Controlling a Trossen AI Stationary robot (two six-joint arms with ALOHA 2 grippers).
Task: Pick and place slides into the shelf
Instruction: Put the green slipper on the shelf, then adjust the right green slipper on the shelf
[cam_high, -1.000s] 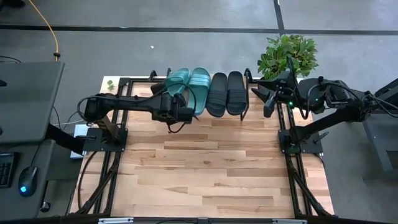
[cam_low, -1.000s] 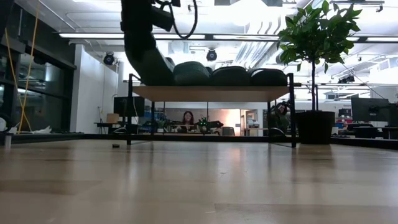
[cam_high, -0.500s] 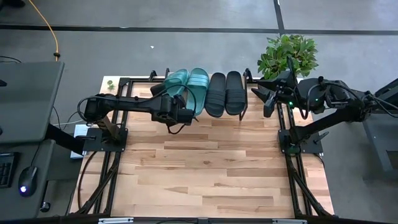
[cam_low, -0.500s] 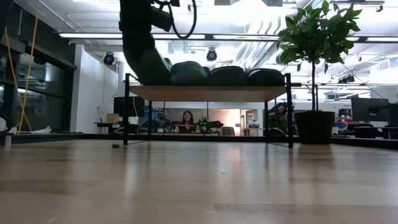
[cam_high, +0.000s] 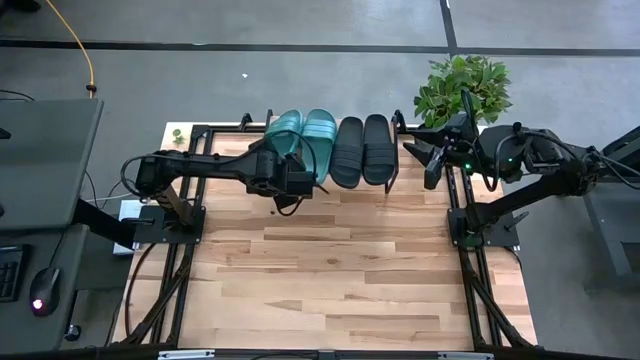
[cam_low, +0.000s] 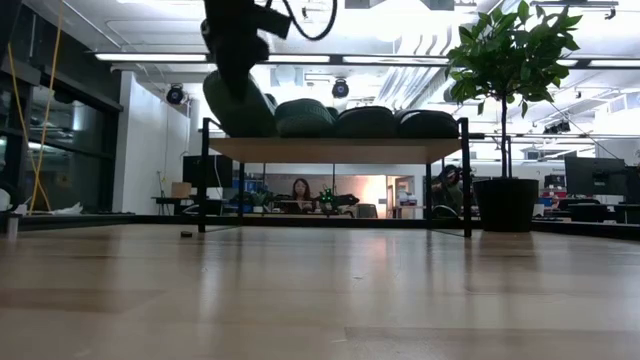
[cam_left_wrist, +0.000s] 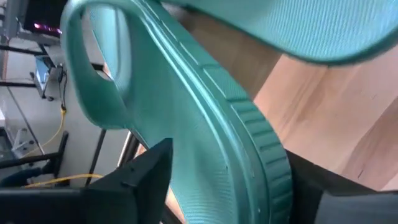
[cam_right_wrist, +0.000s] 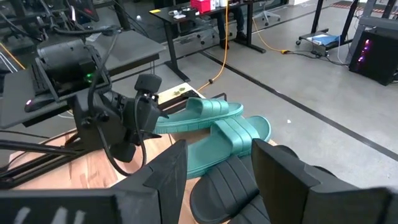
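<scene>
The left gripper (cam_high: 292, 172) is letting go of a teal slide (cam_high: 283, 137), which lies tilted at the left end of the shelf (cam_low: 335, 149). Another teal slide (cam_high: 320, 140) and two black slides (cam_high: 362, 150) lie beside it. The right gripper (cam_high: 420, 152) waits near the shelf's right end, fingers apart and empty.

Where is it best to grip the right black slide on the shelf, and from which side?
Probably grip the right black slide at its near toe edge, coming from the table side: the other black slide touches it, and the shelf frame bounds its outer side.
</scene>
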